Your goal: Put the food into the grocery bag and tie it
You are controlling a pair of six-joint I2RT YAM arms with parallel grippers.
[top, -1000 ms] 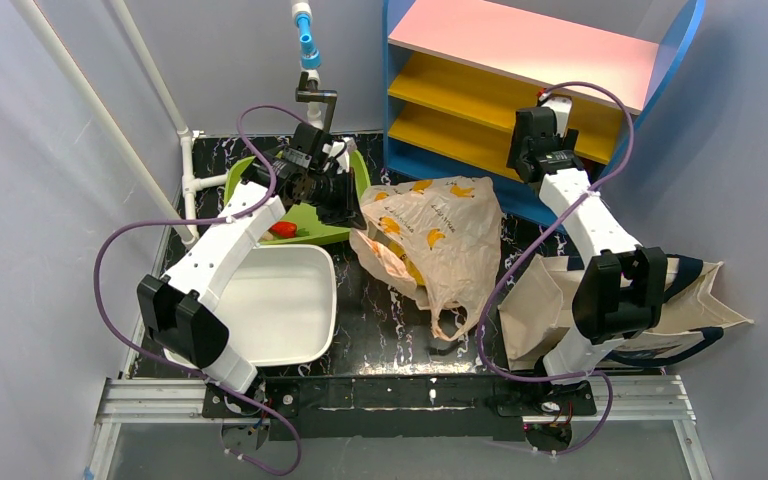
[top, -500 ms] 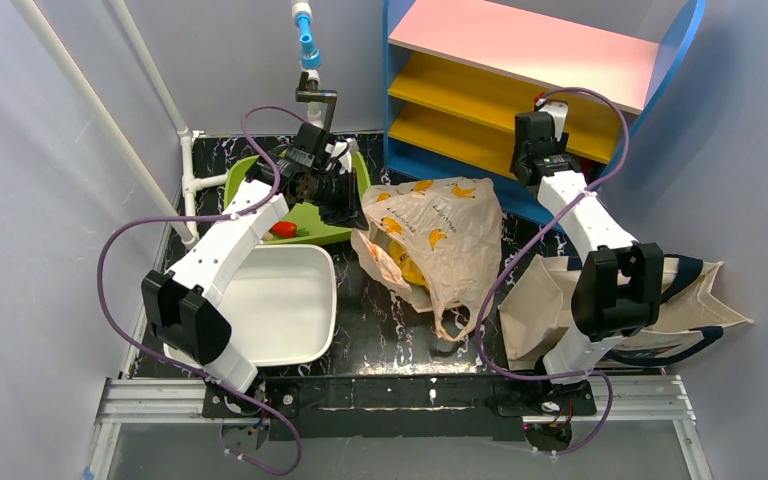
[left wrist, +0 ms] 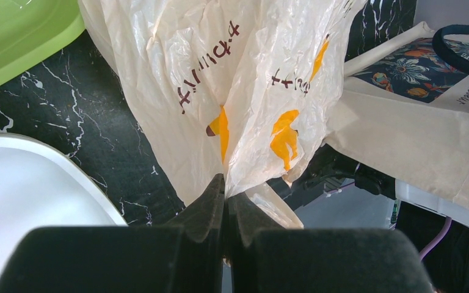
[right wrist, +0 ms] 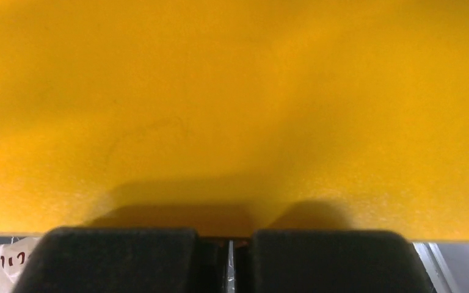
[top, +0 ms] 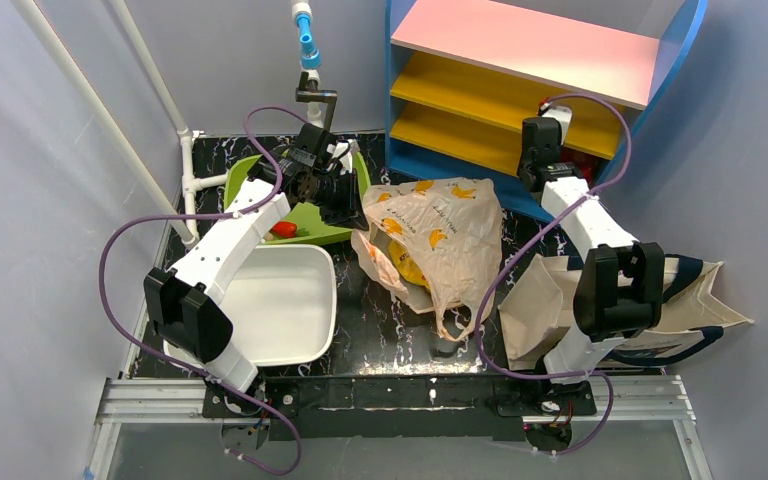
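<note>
The grocery bag [top: 445, 230], thin beige plastic with yellow marks, lies crumpled in the middle of the table. A yellow piece of the food [top: 410, 268] shows through its lower side. My left gripper [top: 352, 208] is at the bag's left edge. In the left wrist view this gripper [left wrist: 226, 190] is shut on a fold of the bag's plastic [left wrist: 238, 79]. A red piece of food [top: 282, 229] lies on the green tray [top: 315, 222]. My right gripper [top: 536, 138] is up by the shelf, apart from the bag. Its fingers [right wrist: 230, 244] are shut on nothing.
A white tub [top: 285, 300] stands at the front left under my left arm. A cream canvas tote [top: 550, 300] with navy handles lies at the right. The blue shelf unit with yellow boards [top: 460, 125] stands behind the bag, and its yellow board [right wrist: 232, 104] is close before my right gripper.
My right gripper has shut and drifted a little right and down. The left gripper has kept its hold on the bag in about the same place.
</note>
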